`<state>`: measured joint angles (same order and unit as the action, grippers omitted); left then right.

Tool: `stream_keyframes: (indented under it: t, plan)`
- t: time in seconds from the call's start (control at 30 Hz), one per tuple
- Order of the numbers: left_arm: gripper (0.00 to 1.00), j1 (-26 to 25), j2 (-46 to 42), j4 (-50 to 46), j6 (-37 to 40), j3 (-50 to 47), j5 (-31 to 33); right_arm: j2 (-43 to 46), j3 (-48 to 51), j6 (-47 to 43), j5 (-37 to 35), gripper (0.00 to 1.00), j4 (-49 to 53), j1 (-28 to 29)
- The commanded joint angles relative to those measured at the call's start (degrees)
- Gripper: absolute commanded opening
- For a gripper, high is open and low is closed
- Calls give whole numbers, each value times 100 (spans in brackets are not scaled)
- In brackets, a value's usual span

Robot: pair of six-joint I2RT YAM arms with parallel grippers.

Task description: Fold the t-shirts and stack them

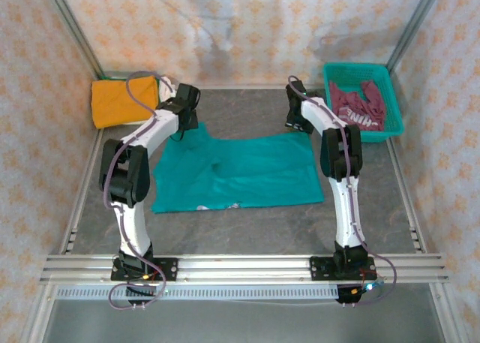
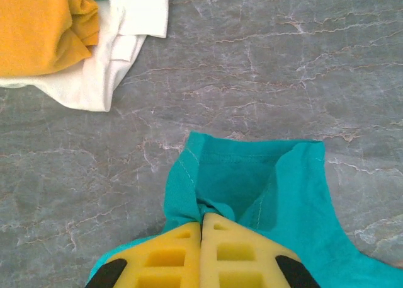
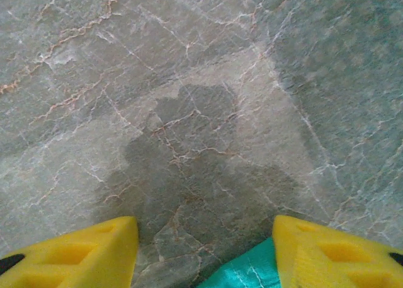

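Observation:
A teal t-shirt (image 1: 236, 174) lies spread flat in the middle of the table. My left gripper (image 1: 181, 127) is at its far left corner, the yellow fingers (image 2: 182, 256) shut on a bunched fold of the teal cloth (image 2: 252, 181). My right gripper (image 1: 294, 122) hovers at the shirt's far right corner. It stands open over bare table, and an edge of teal cloth (image 3: 249, 269) shows by its right finger (image 3: 327, 250). A folded orange t-shirt (image 1: 122, 101) rests on a white one (image 2: 107, 67) at the far left. A maroon t-shirt (image 1: 358, 105) lies in the basket.
A teal plastic basket (image 1: 395, 103) stands at the far right corner. Metal frame rails run along the table's sides and near edge. Bare grey marble-patterned tabletop (image 1: 247, 106) lies between the orange pile and the basket, beyond the teal shirt.

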<state>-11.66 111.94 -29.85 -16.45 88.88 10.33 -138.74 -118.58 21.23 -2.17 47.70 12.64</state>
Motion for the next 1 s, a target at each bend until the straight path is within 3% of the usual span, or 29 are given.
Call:
stream_keyframes:
  t: [0.0,0.13,0.37,0.6,0.67,0.73,0.97]
  plan:
    - [0,-69,-476,259,-33,-216,366,-94,68,92,-42,53,133,-17]
    - [0,-68,-578,318,23,-373,533,-45,140,101,-46,30,73,-23]
    - [0,-63,-312,253,191,-51,765,252,160,111,-374,0,22,-29]
    - [0,56,294,155,451,915,922,489,149,160,-426,0,-38,-58]
    - [0,57,380,265,497,1000,872,562,216,179,-492,12,-53,-56]
    - [0,57,527,206,524,1174,869,520,197,127,-528,32,-19,-60]
    - [0,86,732,129,624,1364,1002,370,198,21,-701,55,120,-144]
